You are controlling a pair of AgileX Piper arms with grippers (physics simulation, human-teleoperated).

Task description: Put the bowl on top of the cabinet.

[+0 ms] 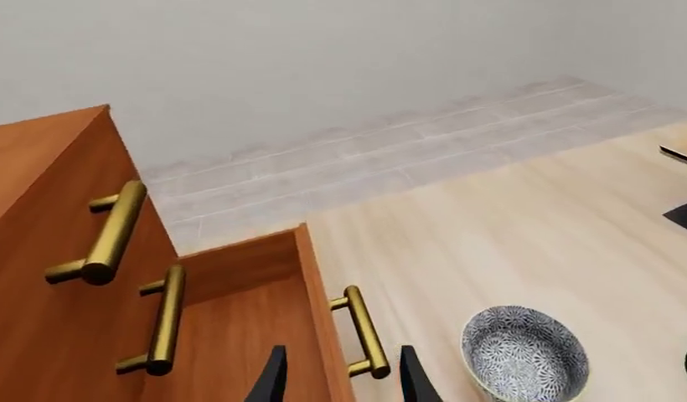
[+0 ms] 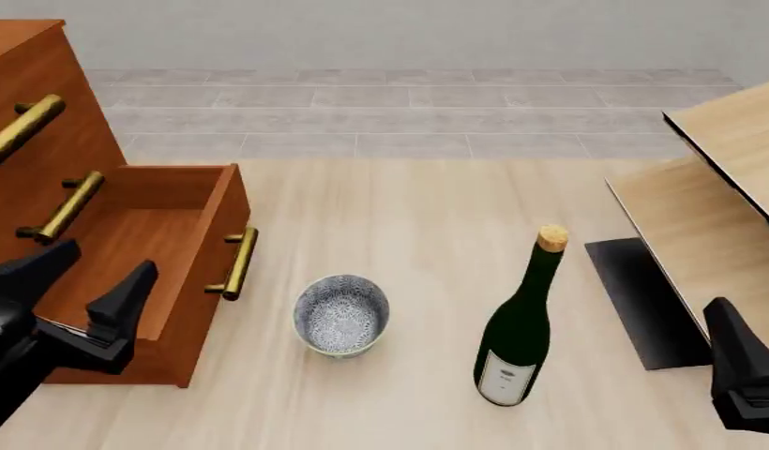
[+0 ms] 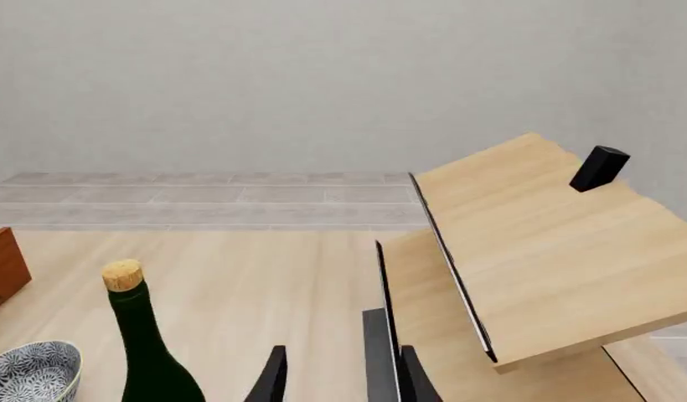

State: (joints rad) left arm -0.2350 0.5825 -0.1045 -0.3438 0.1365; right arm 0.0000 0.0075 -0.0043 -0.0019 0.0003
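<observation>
The small bowl [image 2: 340, 312] with its blue-white speckled inside stands upright on the table, just right of the cabinet's pulled-out bottom drawer [image 2: 217, 246]. The reddish-brown cabinet [image 2: 95, 131] with brass bar handles fills the left side. My left gripper [image 2: 95, 277] is open and holds nothing, hovering over the drawer's near part, left of the bowl. The left wrist view has the left gripper [image 1: 341, 381] in front of the drawer handle, the bowl [image 1: 524, 352] off to one side and the cabinet [image 1: 42, 352]. My right gripper [image 2: 740, 370], [image 3: 341, 377] is open and holds nothing at the near right, far from the bowl [image 3: 31, 373].
A dark green wine bottle [image 2: 520, 328], [image 3: 148, 352] with a cork stands right of the bowl. Pale light-wood furniture [image 2: 722, 187], [image 3: 544, 243] with a black panel [image 2: 641, 300] is tilted at the right. A grey tiled floor lies beyond the table's far edge.
</observation>
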